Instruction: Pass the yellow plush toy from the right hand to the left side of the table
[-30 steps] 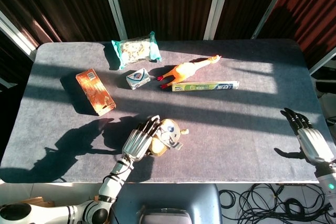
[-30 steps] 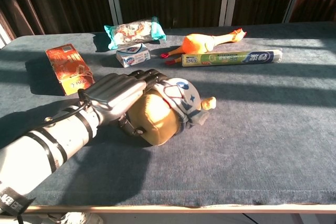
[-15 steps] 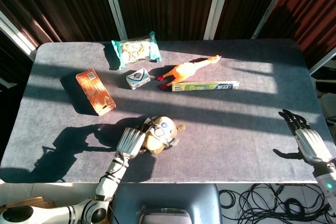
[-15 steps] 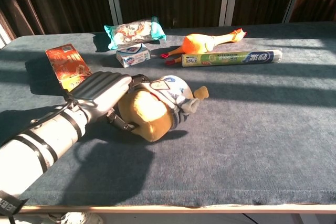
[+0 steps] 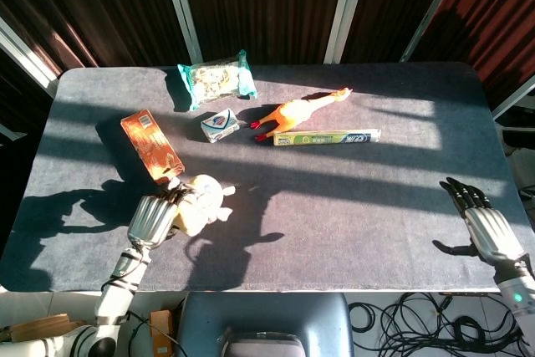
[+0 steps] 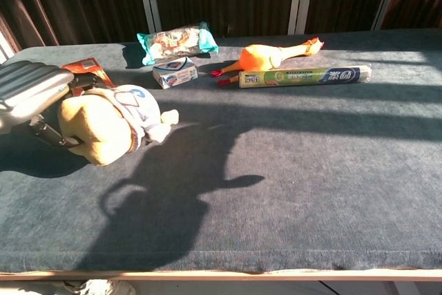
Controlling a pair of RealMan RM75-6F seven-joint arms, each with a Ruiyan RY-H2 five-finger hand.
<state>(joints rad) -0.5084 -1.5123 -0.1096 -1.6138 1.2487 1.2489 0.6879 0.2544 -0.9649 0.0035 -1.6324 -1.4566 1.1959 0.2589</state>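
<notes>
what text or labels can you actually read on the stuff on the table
None reads clearly.
Green and yellow roll: print along its side, too blurred.
Small blue and white box: logo, too small.
Orange box: print, illegible.
Snack bag: no legible words.
Yellow plush toy, held by the left hand: blue patch, unreadable.

Head view looks steeply down on the table [image 5: 351, 206] — chest view skims it low.
</notes>
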